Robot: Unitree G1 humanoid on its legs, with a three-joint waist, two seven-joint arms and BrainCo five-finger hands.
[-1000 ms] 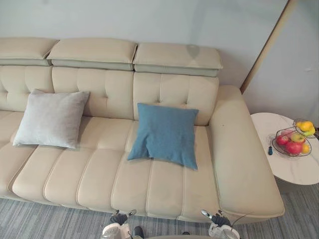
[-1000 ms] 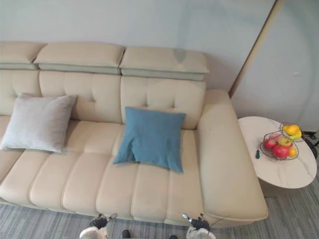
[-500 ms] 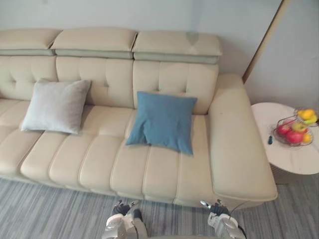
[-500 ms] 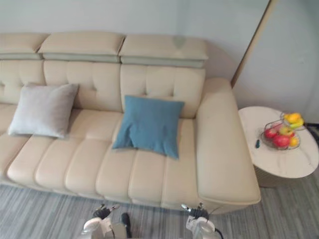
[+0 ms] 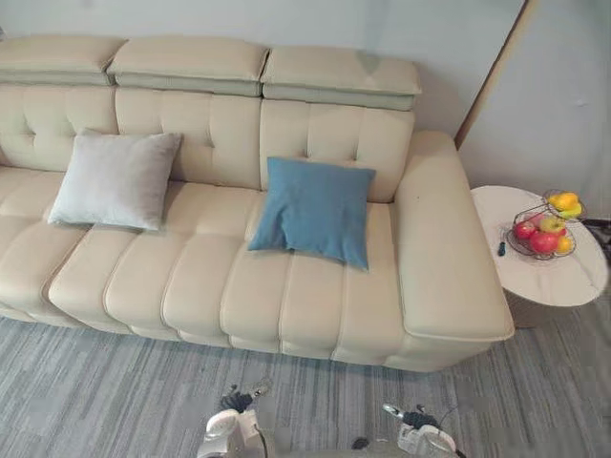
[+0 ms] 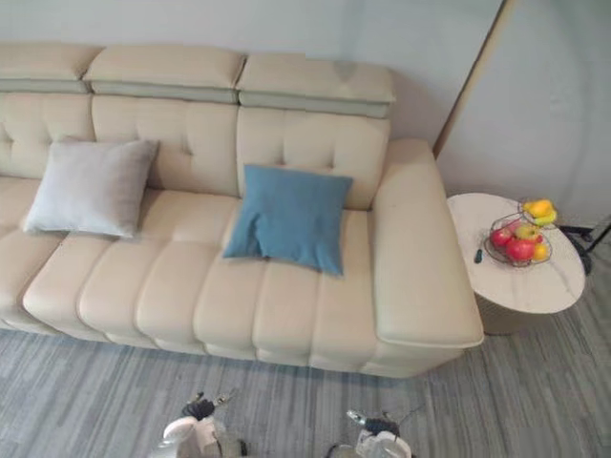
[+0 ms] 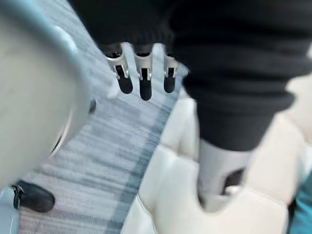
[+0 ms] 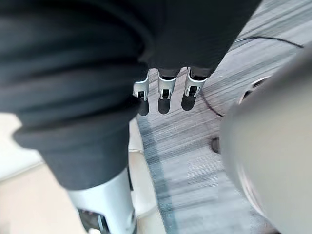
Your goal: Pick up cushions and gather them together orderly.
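The big cream sofa (image 5: pixel 191 279) runs across the top half of the eye views. Its front edge goes from 9 o'clock down toward 4 o'clock. A fat armrest (image 5: pixel 447 250) closes its end at 3 o'clock.

There are two cushions, and both are on the seat. The blue cushion (image 5: pixel 313 210) sits near the middle and leans on the sofa back. The grey cushion (image 5: pixel 116 178) is at 10 o'clock from the blue one and leans back too. They are well apart, with a bare strip of seat between them. There is more bare seat between the blue cushion and the armrest. Three headrests (image 5: pixel 187 63) line the top of the sofa.

The grey striped floor (image 5: pixel 105 382) lies open in front of the sofa, from its front edge down to 6 o'clock.

Two hands hang low at 6 o'clock, above that floor and apart from the sofa. The left hand (image 7: pixel 141 81) has loose, straight fingers and holds nothing. The right hand (image 8: pixel 164 93) is the same (loose and holding nothing).

At 3 o'clock, just past the armrest, stands one round white worktop (image 5: pixel 558 281). On it is one wire basket (image 5: pixel 540 235) with red and yellow fruit. One small dark thing (image 5: pixel 501 249) lies just beside the basket. A thin pole (image 5: pixel 492 72) slants up the wall at 1 o'clock.
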